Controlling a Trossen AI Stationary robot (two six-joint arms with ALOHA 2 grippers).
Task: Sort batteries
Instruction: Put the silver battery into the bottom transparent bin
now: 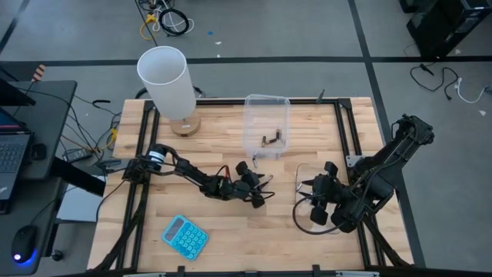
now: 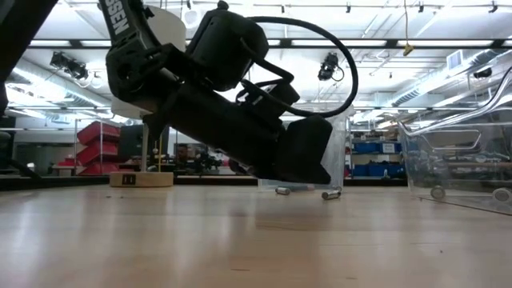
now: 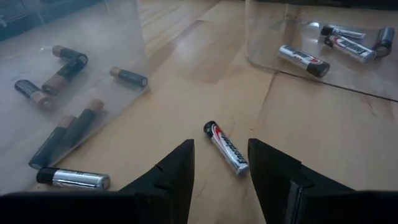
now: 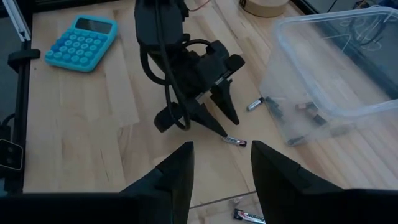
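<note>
A silver battery (image 3: pixel 226 147) with a red and black label, its lettering reading Energizer, lies on the wooden table (image 3: pixel 186 93) between the spread fingers of the left gripper (image 3: pixel 221 165), untouched. Six brown-tipped batteries (image 3: pixel 65 65) fill one clear tub (image 3: pixel 124 37); four silver ones (image 3: pixel 303 59) another. The right gripper (image 4: pixel 221 165) hovers open.

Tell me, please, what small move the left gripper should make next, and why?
Probably lower and close: the left gripper stands open with a silver battery lying loose on the table between its fingertips, not yet grasped.
</note>
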